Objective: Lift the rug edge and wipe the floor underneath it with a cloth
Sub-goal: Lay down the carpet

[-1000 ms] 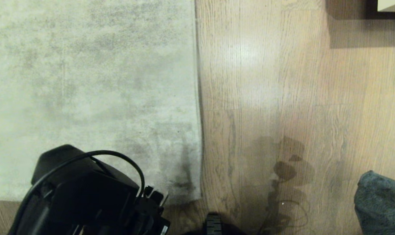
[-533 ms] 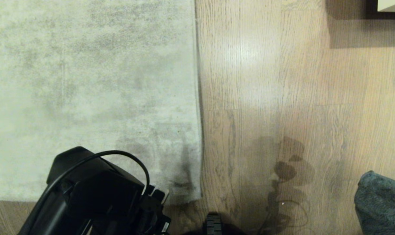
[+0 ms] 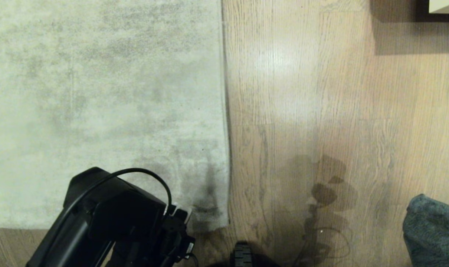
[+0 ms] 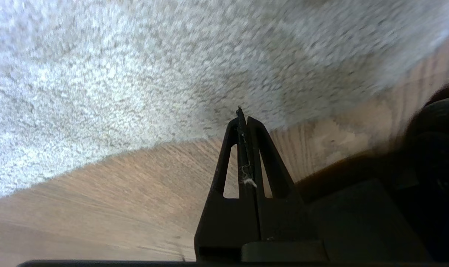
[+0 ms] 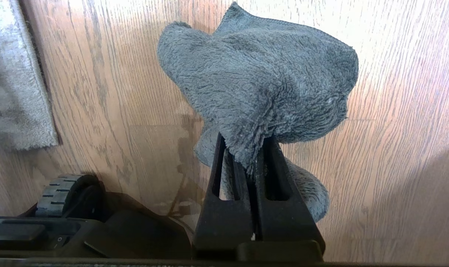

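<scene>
**Left gripper shut at the rug's near corner**

Left gripper (image 4: pixel 243 111) hangs with its jaws pressed together, empty, its tips over the rug (image 3: pixel 98 92) edge where it meets the floor (image 3: pixel 321 92). Right gripper (image 5: pixel 246 163) clamps the cloth (image 5: pixel 261 81) above bare floor, well apart from the rug.

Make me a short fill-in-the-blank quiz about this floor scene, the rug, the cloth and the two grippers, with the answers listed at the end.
1. The cloth is clamped in the ____ gripper.
2. The left gripper, shut and empty, has its tip at the near edge of the ____.
3. The rug lies ____ on the floor, its edge not yet lifted.
4. In the head view the rug is on the robot's ____ side.

Answers: right; rug; flat; left
</scene>
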You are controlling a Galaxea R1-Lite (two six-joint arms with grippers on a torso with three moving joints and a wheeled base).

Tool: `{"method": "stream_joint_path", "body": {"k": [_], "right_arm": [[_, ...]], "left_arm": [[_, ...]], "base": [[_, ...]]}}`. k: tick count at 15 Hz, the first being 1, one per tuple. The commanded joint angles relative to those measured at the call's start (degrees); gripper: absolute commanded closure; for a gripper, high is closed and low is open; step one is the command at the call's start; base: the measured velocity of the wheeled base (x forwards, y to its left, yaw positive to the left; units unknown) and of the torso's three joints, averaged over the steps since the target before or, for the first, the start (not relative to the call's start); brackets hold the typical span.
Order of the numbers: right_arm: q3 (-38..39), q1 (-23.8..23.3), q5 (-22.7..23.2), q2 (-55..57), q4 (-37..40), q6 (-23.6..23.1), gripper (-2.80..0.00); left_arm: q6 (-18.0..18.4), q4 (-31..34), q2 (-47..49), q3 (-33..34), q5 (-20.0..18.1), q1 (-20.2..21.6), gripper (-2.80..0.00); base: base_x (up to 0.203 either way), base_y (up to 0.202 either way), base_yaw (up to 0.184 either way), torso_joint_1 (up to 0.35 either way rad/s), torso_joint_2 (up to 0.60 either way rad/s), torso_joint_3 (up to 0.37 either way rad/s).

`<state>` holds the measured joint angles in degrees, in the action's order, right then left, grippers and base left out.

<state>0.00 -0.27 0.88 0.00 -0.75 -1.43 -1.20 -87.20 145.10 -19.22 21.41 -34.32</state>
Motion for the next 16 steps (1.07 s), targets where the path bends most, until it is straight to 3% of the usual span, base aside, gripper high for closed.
{"method": "stream_joint_path", "body": {"k": [1,9,16], "right_arm": [[0.0,0.0,0.0,0.1,0.0,0.0,0.0],[0.0,0.0,0.0,0.1,0.0,-0.1,0.0],[0.0,0.0,0.0,0.0,0.0,0.0,0.0]], "left_arm": [[0.0,-2.7,1.1,-0.5,0.1,0.2,0.0],[-0.2,-2.7,2.2,-0.7,0.1,1.5,0.0],[-0.2,-2.7,2.0,-8.4,0.7,1.8,0.0]], "base": [[0.0,0.0,0.0,0.0,0.0,0.0],[0.0,0.0,0.0,0.0,0.0,0.0],[0.0,0.0,0.0,0.0,0.0,0.0]]}}
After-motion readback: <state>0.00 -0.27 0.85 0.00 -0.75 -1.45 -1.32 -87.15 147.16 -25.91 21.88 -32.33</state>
